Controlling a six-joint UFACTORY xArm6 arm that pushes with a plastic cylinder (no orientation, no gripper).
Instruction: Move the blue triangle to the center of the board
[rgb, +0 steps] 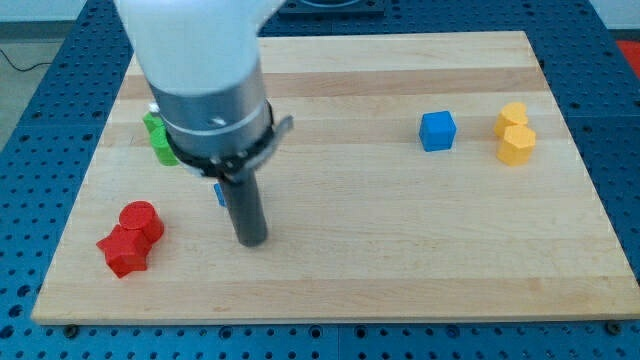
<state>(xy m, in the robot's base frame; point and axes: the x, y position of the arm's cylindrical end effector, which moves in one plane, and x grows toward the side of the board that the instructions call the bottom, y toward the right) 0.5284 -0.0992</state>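
A small blue piece shows at the left of my rod, mostly hidden behind it; its shape cannot be made out. My tip rests on the board just to the right of and below that blue piece, at the view's lower left of centre. A blue cube sits at the upper right.
A green block lies at the upper left, partly hidden by the arm. Two red blocks sit at the lower left. Two yellow blocks stand at the far right. The wooden board lies on a blue perforated table.
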